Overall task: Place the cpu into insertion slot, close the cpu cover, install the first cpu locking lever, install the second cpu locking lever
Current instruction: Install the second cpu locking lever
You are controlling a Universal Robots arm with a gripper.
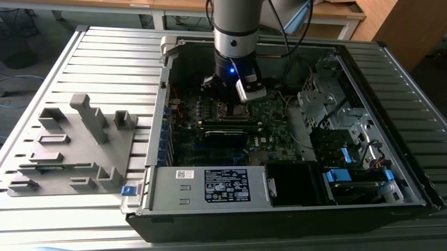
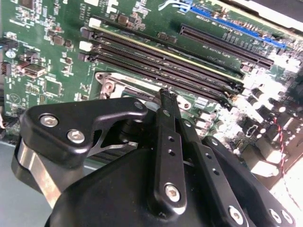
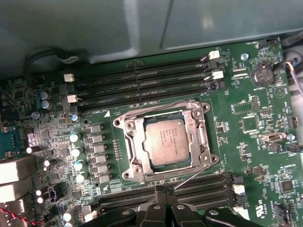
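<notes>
The cpu (image 3: 165, 141) lies flat in the insertion slot (image 3: 124, 174) on the green motherboard. The silvery cpu cover (image 3: 135, 142) lies down around it, framing the chip. One thin wire locking lever (image 3: 191, 176) slants away from the socket's corner toward the memory slots. Another lever (image 3: 161, 110) runs along the socket's opposite edge. My gripper (image 3: 161, 191) is shut, its black fingers pressed together with nothing visible between them, just beside the socket near the slanting lever. In the second wrist view the gripper (image 2: 164, 94) ends close to a socket corner (image 2: 109, 86). In the exterior view the arm (image 1: 234, 52) stands over the socket (image 1: 234, 110).
Long black memory slots (image 3: 142, 80) flank the socket on both sides. The open computer case (image 1: 279, 209) walls in the board, with a power supply (image 1: 209, 185) in front and drive bays (image 1: 349, 136) on the exterior view's right. A grey fixture (image 1: 77, 141) sits on the exterior view's left.
</notes>
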